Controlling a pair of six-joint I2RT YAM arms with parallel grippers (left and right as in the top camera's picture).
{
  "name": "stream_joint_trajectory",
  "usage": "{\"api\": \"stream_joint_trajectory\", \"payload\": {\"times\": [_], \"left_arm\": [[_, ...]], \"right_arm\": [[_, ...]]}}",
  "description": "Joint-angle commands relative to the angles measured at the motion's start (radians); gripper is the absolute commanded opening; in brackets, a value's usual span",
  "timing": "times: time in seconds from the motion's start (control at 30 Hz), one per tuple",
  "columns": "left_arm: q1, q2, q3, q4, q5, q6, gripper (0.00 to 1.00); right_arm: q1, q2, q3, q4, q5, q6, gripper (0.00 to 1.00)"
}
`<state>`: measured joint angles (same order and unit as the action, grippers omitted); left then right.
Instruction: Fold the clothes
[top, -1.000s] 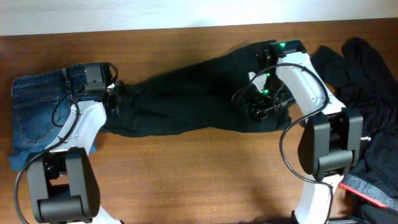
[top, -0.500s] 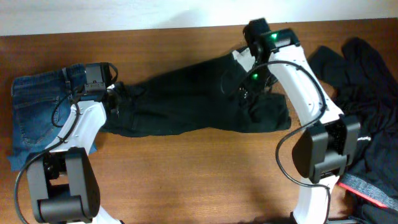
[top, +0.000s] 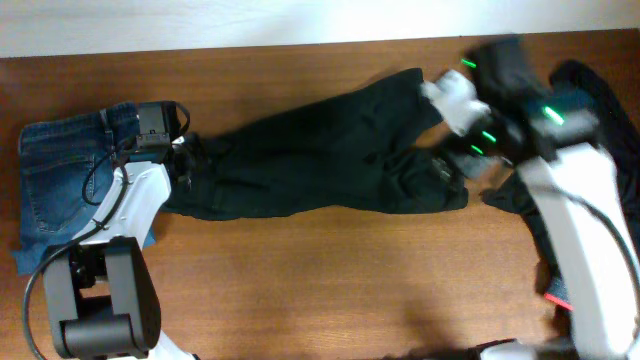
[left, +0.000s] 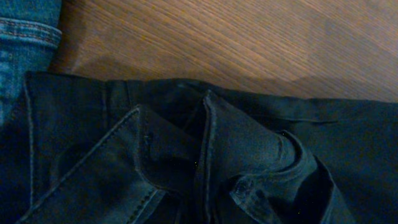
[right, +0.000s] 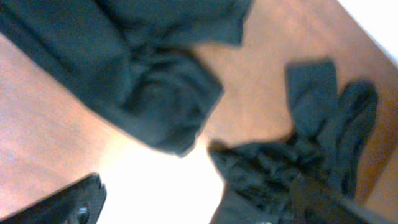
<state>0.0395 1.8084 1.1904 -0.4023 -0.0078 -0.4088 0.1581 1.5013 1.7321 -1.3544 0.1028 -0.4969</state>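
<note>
The long black trousers (top: 310, 160) lie across the middle of the table, and their right end (right: 161, 99) is rumpled. Blue denim jeans (top: 60, 180) lie flat at the far left. My left gripper (top: 184, 150) sits at the trousers' left end, shut on the bunched black fabric (left: 211, 149). Its fingers are hidden in the left wrist view. My right gripper (top: 470, 152) is blurred just past the trousers' right end. In the right wrist view this gripper (right: 199, 205) is wide open with nothing between its fingers.
A heap of other black garments (top: 600, 100) lies at the right edge, also seen as a dark heap (right: 311, 149) in the right wrist view. Something red (top: 560, 295) shows at the lower right. Bare wood (top: 320, 280) runs along the front.
The right gripper opened, let go of the trousers' right end and rose well above the table. The left arm and the jeans have not moved.
</note>
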Motion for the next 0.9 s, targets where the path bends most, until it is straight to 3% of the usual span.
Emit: {"api": "stream_joint_trajectory", "payload": {"times": [0.0,0.23,0.43,0.6,0.87], "left_arm": [[0.002,0.009,0.021,-0.006,-0.014,-0.01,0.01],[0.002,0.009,0.021,-0.029,-0.015,-0.009,0.01],[0.002,0.009,0.021,-0.033,-0.015,-0.009,0.01],[0.002,0.009,0.021,-0.034,-0.015,-0.009,0.01],[0.002,0.009,0.02,-0.04,-0.015,-0.009,0.01]], "right_arm": [[-0.095,-0.105,-0.261,0.121,-0.073,-0.222,0.99],[-0.121,-0.056,-0.618,0.476,-0.037,-0.527,0.99],[-0.04,0.048,-0.655,0.647,0.085,-0.547,0.99],[0.014,0.067,-0.655,0.658,0.096,-0.589,0.99],[0.068,0.071,-0.655,0.475,0.085,-0.418,0.99]]}}
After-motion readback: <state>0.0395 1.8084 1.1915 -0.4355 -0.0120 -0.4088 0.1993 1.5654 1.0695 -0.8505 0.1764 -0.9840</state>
